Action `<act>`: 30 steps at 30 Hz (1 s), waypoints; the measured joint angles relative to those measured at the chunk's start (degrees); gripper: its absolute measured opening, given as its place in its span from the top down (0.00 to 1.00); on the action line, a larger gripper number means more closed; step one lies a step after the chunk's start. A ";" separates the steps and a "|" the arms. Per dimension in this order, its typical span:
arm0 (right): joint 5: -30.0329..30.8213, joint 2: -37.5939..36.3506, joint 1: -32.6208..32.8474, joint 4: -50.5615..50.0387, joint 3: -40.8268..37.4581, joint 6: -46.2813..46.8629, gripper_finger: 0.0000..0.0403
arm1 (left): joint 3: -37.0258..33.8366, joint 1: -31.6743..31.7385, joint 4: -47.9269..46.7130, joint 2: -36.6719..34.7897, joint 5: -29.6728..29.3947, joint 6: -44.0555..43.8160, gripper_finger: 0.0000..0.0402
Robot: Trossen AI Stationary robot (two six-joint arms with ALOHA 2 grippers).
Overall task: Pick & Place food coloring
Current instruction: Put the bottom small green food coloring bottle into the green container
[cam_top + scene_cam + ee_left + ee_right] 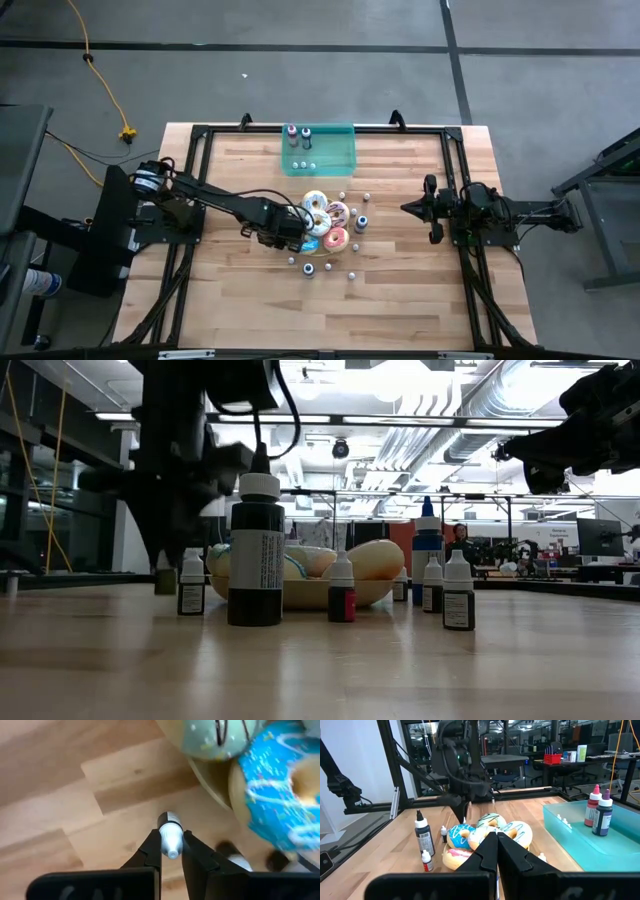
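Several tiny food coloring bottles (pixel 352 275) stand on the table around a plate of frosted donuts (pixel 326 224). Others stand in the teal tray (pixel 320 152) by the far edge. My left gripper (pixel 297 237) reaches down at the left side of the donuts and is shut on one small white-capped bottle (pixel 170 839). In the low view it shows as a pale bottle (pixel 165 581) under the left gripper (pixel 166 563). My right gripper (pixel 408 208) waits shut to the right of the donuts, above the table, touching nothing. My left gripper pinches the small bottle between its two fingers (pixel 151 847), at the white cap (pixel 171 842) on its top end. The fingers come from above, pointing down. The bottle stays upright, its bottom at or just above the table; I cannot tell which.
A tall dark bottle (pixel 255 550) and small bottles (pixel 341 590) stand on the near side of the donuts. A blue-capped bottle (pixel 427 545) and two small ones (pixel 458 592) stand to their right. Two taller bottles (pixel 599 812) stand in the tray's far left corner. A black frame (pixel 455 170) borders the table.
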 joint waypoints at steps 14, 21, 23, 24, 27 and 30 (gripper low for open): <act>0.00 -0.02 0.00 0.00 0.00 0.00 1.00 | 1.89 2.75 -7.25 -9.30 0.54 -1.80 0.92; 0.00 -0.02 0.02 0.00 0.00 0.00 1.00 | 12.94 8.27 -19.40 -9.13 -3.37 1.85 0.92; 0.00 -0.02 0.00 0.00 0.00 0.00 1.00 | 16.32 10.39 -21.08 -8.34 -4.94 3.26 0.92; 0.00 0.00 0.01 0.00 0.00 0.00 1.00 | 17.87 11.52 -22.25 -7.75 -5.47 3.96 0.92; 0.00 -0.02 0.01 0.00 0.01 0.00 1.00 | 22.12 14.96 -24.87 -5.76 -6.74 6.70 0.92; 0.00 0.00 0.00 0.00 -0.01 0.00 1.00 | 25.05 18.69 -25.46 -3.68 -6.86 9.71 0.92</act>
